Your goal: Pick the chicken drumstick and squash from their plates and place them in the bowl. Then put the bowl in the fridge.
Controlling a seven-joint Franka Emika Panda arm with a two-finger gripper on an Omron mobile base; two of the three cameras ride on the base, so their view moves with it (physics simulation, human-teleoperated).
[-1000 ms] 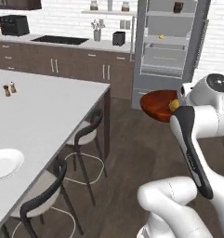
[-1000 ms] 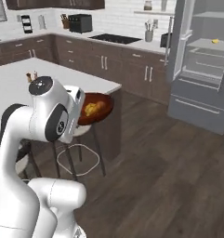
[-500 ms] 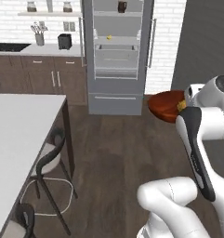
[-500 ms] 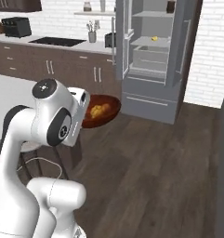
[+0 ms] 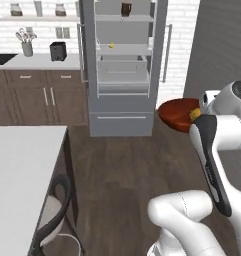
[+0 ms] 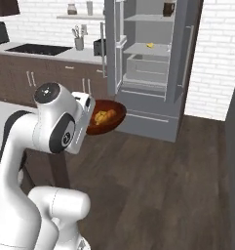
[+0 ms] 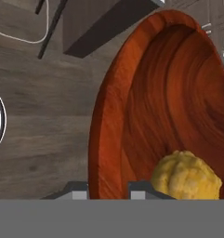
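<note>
The gripper (image 7: 108, 188) was closed on the near rim of the bowl (image 7: 169, 107), one fingertip (image 7: 78, 189) outside the wall and the other inside it, so the rim ran up between them in the hand view. The squash (image 7: 187, 176) lay inside the bowl just beside the inner fingertip, low against the wall. In the right base view the bowl (image 6: 107, 117) was carried in the air straight out from the gripper (image 6: 89, 114), roughly level, with yellow-orange food (image 6: 104, 117) resting in its middle; whether the drumstick was among it could not be told at that size. In the left base view the bowl (image 5: 178, 114) stuck out to the left of the hand, its dark red inside toward the camera. Beyond the bowl, well apart from the gripper, stood the fridge (image 5: 123, 117) with its doors swung open, pale shelves bare to the room, and a lower drawer front closed. A small yellow thing (image 6: 149, 45) sat on one fridge shelf and a dark cup (image 6: 168, 8) on the shelf above. Left of the fridge ran a counter (image 6: 65, 53) with a utensil holder (image 6: 79, 43) and a dark toaster (image 5: 58, 50). Below the gripper was dark wood floor (image 6: 177, 185). Off to the gripper's left in the left base view was the pale island top (image 5: 22, 165) with a stool (image 5: 54, 215) tucked at its edge.
</note>
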